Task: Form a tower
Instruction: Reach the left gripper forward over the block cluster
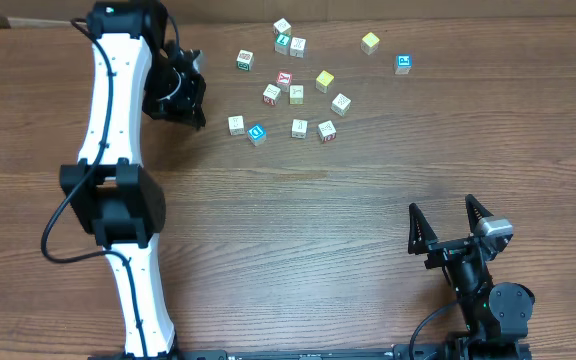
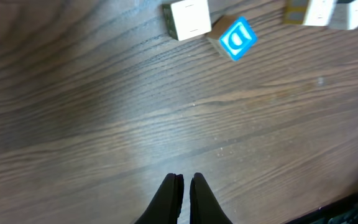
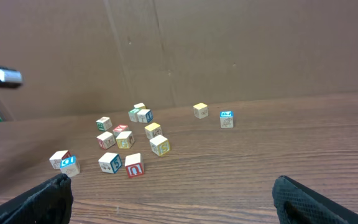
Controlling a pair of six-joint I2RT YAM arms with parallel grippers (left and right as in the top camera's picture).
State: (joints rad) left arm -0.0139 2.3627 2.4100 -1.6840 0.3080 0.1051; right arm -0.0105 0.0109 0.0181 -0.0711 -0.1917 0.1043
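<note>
No tower shows in any view; several small cream wooden letter cubes (image 1: 296, 95) lie loose and single across the far middle of the table. My left gripper (image 1: 198, 120) is shut on nothing, just left of a plain cream cube (image 1: 236, 124) and a blue-faced cube (image 1: 257, 133). The left wrist view has the same pair, the cream cube (image 2: 188, 18) and the blue D cube (image 2: 237, 38), well ahead of the closed tips of the left gripper (image 2: 184, 178). My right gripper (image 1: 442, 207) stands open at the near right, far from the cubes (image 3: 126, 140); the right gripper (image 3: 171, 180) holds nothing.
A yellow cube (image 1: 370, 42) and a blue-topped cube (image 1: 403, 64) sit apart at the far right of the group. A brown cardboard wall (image 3: 229, 50) runs behind the table. The left arm (image 1: 118, 150) stretches along the table's left side.
</note>
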